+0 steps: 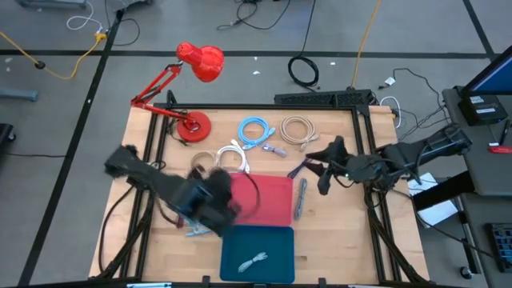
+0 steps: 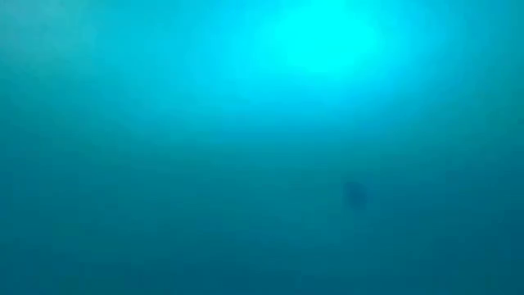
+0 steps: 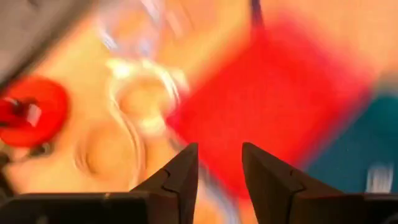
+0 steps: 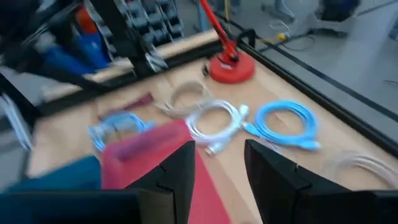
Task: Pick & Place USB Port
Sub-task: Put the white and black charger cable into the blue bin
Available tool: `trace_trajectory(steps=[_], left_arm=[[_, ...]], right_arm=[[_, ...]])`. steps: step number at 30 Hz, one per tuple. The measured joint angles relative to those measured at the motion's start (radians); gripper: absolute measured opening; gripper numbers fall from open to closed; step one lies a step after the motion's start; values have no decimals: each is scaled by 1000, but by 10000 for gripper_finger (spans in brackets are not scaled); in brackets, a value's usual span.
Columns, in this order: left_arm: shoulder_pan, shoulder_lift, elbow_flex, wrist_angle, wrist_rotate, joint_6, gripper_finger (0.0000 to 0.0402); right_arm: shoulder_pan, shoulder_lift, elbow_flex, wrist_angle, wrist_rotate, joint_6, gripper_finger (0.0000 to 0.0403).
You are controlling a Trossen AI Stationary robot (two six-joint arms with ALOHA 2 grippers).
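Note:
Several coiled USB cables lie on the wooden table: a blue one [image 1: 254, 132] [image 4: 287, 123], a beige one [image 1: 298, 128], a white one [image 1: 232, 157] [image 4: 214, 121] and a pale blue one [image 1: 196, 230] [image 4: 115, 130]. A small white cable [image 1: 254, 260] rests on the teal mat [image 1: 236, 268]. The red mat [image 1: 272, 204] lies just beyond the teal mat. My left gripper [image 3: 217, 155] is open and empty, hovering over the red mat's left edge [image 3: 186, 118] near the white coil. My right gripper [image 4: 221, 155] is open and empty, right of the red mat, facing the cables.
A red desk lamp [image 1: 192, 88] stands at the table's far left corner, its base [image 4: 231, 68] near the cables. A grey cable end [image 1: 300, 196] lies at the red mat's right edge. The low view is filled by a blue-green blur. Black frame rails border the table.

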Motion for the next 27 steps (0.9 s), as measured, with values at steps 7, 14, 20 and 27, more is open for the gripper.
trace_trajectory(steps=[7,14,20,27], left_arm=[[-11,-226,-87,6,-453,-268,85],[-22,-487,-330,21,-414,-213,51],[-89,-792,-632,224,-449,-147,10],[-114,-1010,-898,538,-359,-33,23]], right_arm=[[-1,0,-132,470,-83,7,130],[-47,0,-263,1076,-99,-145,130],[-155,-1,-287,1113,-136,-229,130],[-338,13,-226,442,-289,-374,130]])
